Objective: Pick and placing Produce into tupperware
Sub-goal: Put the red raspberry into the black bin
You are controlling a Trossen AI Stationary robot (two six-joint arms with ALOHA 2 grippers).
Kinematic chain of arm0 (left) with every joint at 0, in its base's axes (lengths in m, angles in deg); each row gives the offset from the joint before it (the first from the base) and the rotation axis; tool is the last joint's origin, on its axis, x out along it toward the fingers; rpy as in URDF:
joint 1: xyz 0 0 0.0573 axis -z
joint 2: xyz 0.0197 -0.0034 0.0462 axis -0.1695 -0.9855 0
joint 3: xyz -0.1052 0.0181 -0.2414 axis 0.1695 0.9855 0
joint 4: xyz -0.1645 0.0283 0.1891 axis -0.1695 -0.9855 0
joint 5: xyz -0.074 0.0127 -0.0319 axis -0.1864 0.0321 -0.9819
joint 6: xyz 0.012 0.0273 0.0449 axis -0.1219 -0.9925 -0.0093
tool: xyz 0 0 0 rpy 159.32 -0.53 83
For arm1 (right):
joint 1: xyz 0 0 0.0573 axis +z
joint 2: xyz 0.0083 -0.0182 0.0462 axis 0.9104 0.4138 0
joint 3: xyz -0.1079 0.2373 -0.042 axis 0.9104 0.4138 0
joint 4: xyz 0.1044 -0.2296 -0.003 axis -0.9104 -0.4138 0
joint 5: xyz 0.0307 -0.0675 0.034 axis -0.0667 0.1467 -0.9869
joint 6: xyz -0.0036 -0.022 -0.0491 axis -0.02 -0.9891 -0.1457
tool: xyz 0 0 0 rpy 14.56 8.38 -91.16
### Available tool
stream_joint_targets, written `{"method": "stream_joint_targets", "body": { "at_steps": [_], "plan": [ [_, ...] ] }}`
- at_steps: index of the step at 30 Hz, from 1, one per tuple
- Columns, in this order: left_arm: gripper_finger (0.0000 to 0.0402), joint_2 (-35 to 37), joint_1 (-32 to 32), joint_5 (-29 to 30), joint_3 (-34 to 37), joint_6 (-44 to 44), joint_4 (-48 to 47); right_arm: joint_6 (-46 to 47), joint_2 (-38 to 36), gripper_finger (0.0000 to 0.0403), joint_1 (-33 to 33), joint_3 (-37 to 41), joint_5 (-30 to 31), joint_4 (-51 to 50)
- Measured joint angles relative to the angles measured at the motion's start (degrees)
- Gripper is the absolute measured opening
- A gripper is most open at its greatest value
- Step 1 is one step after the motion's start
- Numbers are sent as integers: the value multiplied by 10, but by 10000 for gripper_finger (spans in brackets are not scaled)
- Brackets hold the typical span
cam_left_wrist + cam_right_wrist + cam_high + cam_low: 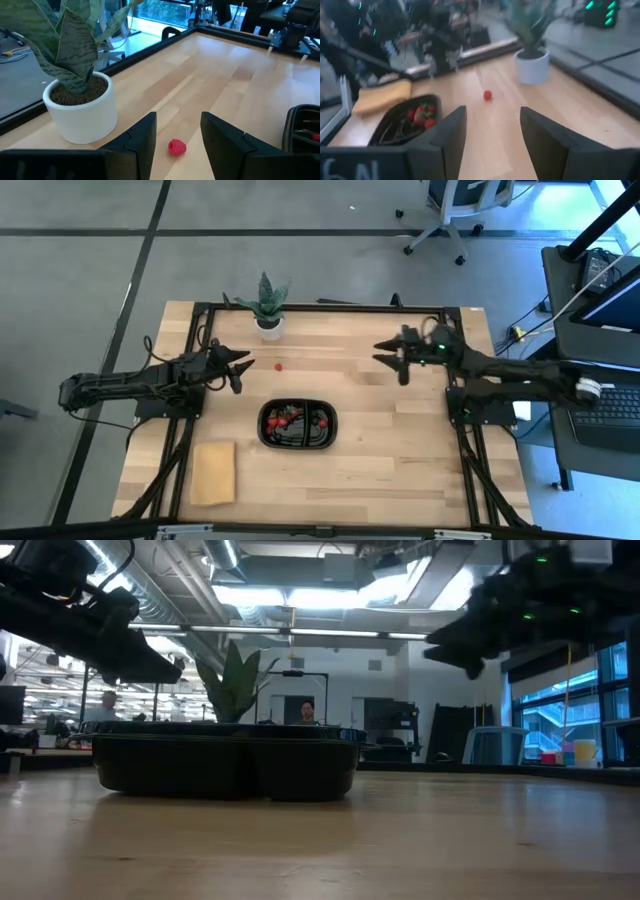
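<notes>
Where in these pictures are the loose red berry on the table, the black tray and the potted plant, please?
loose red berry (176, 147), left wrist view, its middle.
black tray (331, 424), high view, the rim's right end.
potted plant (82, 114), left wrist view, the white pot's front wall.

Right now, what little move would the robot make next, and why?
Probably the left gripper should ease forward and down over the lone red berry. Its fingers are open and empty, and the berry lies on the wood beside the potted plant, outside the black tray. The right gripper, also open, hangs farther off.
</notes>
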Motion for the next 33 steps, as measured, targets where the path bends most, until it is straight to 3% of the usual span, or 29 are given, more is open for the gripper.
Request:
{"method": "stream_joint_targets", "body": {
  "at_steps": [7, 16, 24, 28, 33],
  "plan": [
    [147, 0, 0, 0, 0, 0, 1, 57, -134, 187, -38, 94, 2, 20],
    [147, 0, 0, 0, 0, 0, 1, 62, -229, 187, -64, 136, 29, 16],
    [147, 0, 0, -1, 0, -3, 63, 60, -258, 187, -75, 141, 77, 17],
    [147, -2, 0, -41, -4, -92, 134, 55, -257, 187, -75, 141, 83, 14],
    [147, -63, 0, -58, -55, -121, 112, 40, -257, 187, -75, 141, 86, 16]
  ]
}}
